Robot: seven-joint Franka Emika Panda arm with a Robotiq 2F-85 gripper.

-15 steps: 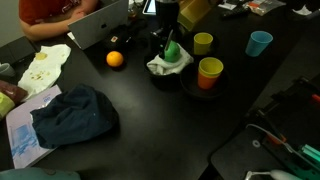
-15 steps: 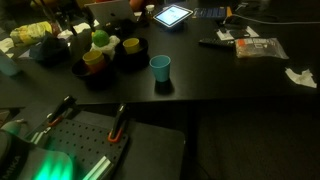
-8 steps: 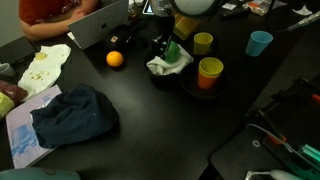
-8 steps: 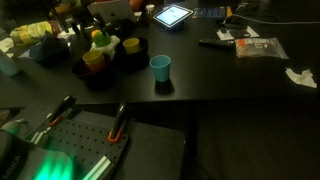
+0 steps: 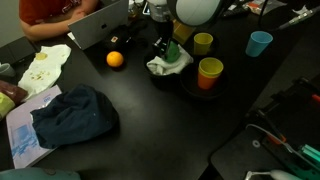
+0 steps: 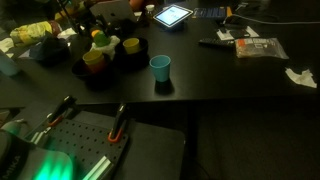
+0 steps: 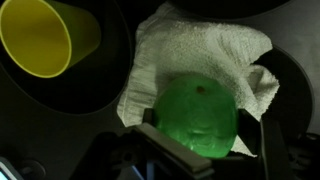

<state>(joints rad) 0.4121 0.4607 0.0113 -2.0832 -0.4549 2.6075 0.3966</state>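
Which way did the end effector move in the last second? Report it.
Yes: in an exterior view the end effector dropped toward the green ball, beside the unmoved yellow cup.

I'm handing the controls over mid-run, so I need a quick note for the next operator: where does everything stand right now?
Gripper: low over the green ball, one finger on each side, closed on it.
Green ball: resting on the white cloth, near the yellow cup.
Done: gripper lined up around the ball.
Left: probably lifting it; the ball is likely held.
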